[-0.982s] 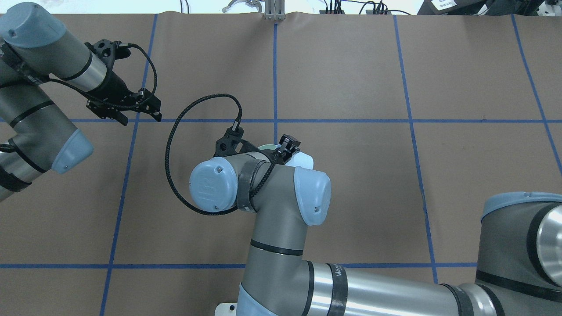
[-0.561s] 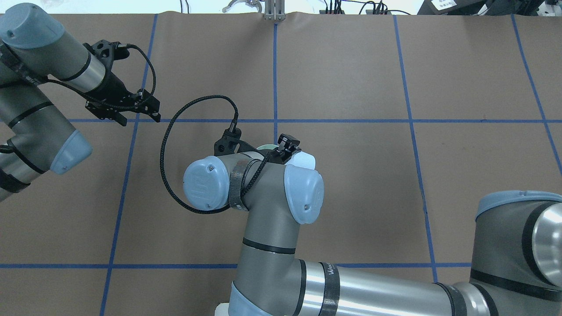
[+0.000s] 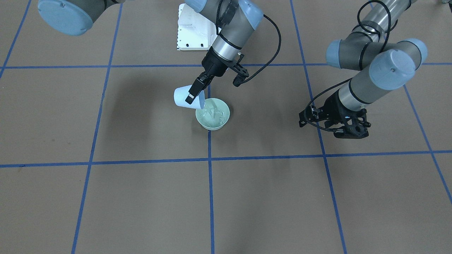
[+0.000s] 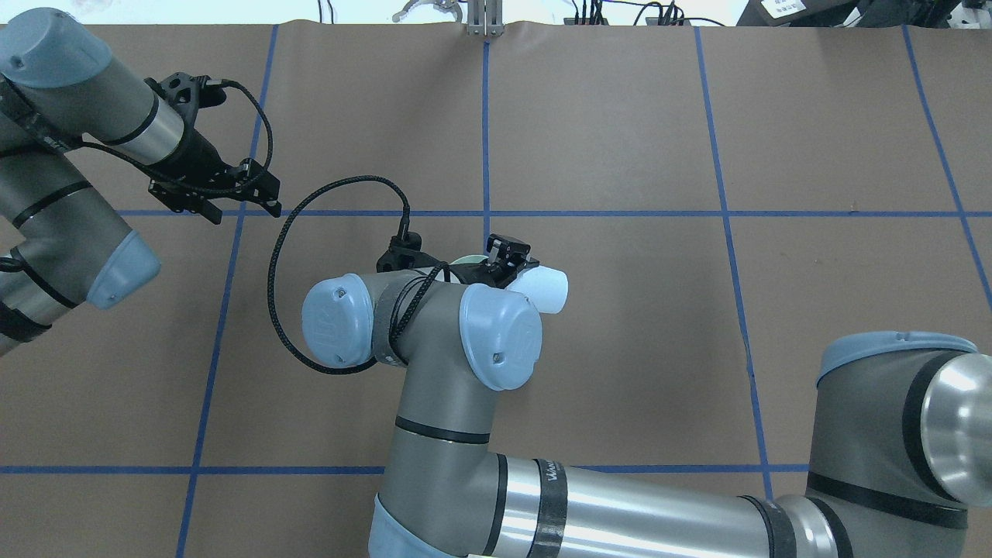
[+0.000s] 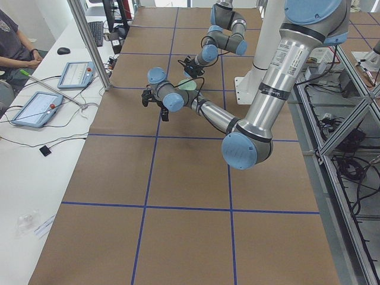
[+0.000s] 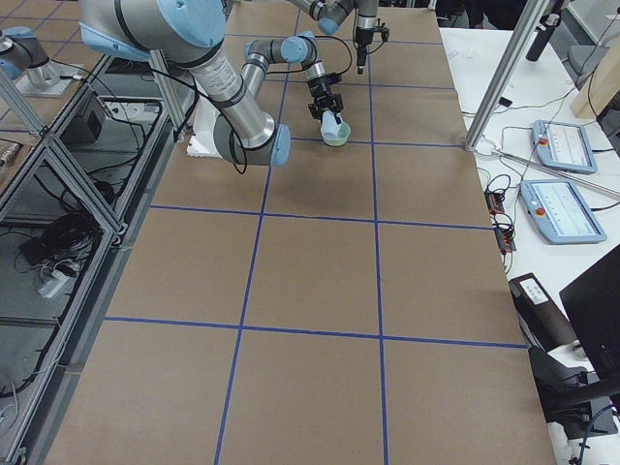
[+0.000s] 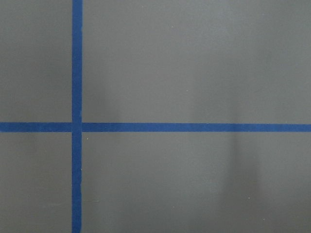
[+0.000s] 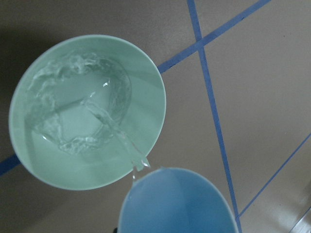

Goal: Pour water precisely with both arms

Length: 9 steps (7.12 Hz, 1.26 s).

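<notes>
pale blue cup (image 3: pixel 180 97) sits tipped steeply on its side in the right gripper (image 3: pixel 193 94), whose jaws are clenched across the cup's wall near the mouth. the cup's mouth points down toward a pale green bowl (image 3: pixel 212 127), with its lip just above the bowl's near rim. the water (image 8: pixel 111 125) leaves that lip as a thin clear stream, slants into the bowl and lands close to the middle. more of it lies in the bottom of the bowl, showing as a ring of ripples and whitish glints. inside the cup, as far as the wrist camera sees, the wall looks plain blue.

the bowl stands upright on the brown table (image 3: pixel 141 197), right on top of one of the blue tape lines (image 7: pixel 77 58) and near a crossing. the right arm (image 4: pixel 449 434) reaches in from the robot's right and bends over the bowl, so from overhead only a sliver of green and the cup's base show past its wrist.

the left arm (image 4: pixel 70 209) is well apart from the bowl, out to the robot's left. the left gripper (image 4: pixel 244 211) hangs over bare table beside a tape crossing, its jaws spread and grasping nothing. the white pedestal (image 3: pixel 190 31) sits at the table edge behind the bowl.
</notes>
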{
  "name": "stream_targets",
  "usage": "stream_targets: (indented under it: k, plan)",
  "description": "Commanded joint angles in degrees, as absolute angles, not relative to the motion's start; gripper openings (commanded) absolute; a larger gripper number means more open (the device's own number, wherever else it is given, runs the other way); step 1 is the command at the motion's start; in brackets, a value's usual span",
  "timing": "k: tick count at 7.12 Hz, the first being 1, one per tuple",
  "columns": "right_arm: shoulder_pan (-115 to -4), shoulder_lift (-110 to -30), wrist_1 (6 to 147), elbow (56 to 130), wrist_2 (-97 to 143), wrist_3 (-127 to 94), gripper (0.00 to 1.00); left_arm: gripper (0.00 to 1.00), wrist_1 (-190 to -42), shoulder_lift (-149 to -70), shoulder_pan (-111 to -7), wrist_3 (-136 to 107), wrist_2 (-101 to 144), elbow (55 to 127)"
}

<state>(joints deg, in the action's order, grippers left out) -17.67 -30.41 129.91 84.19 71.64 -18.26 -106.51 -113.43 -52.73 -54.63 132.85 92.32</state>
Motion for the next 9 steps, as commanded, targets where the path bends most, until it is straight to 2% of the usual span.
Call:
stream_targets:
  k: [1,6,7,9]
  plan:
    - [-17.67,-29.27,132.79,83.59,71.54,-17.41,0.33,1.00,-106.52,-113.38,-52.73,-54.58,132.89,92.20]
    - [-17.67,-27.78,131.76,82.61,71.54,-20.46,0.34,1.00,-106.52,-113.38,-52.73,-54.67,132.89,92.46]
    - [-17.75,-28.64,128.35,84.10,71.80,-24.83,0.34,1.00,-106.52,-113.47,-52.73,-54.67,132.89,92.55]
    - [-18.62,-36.69,123.24,95.20,71.98,-27.42,0.34,1.00,-106.35,-113.47,-52.73,-54.76,132.89,92.99]
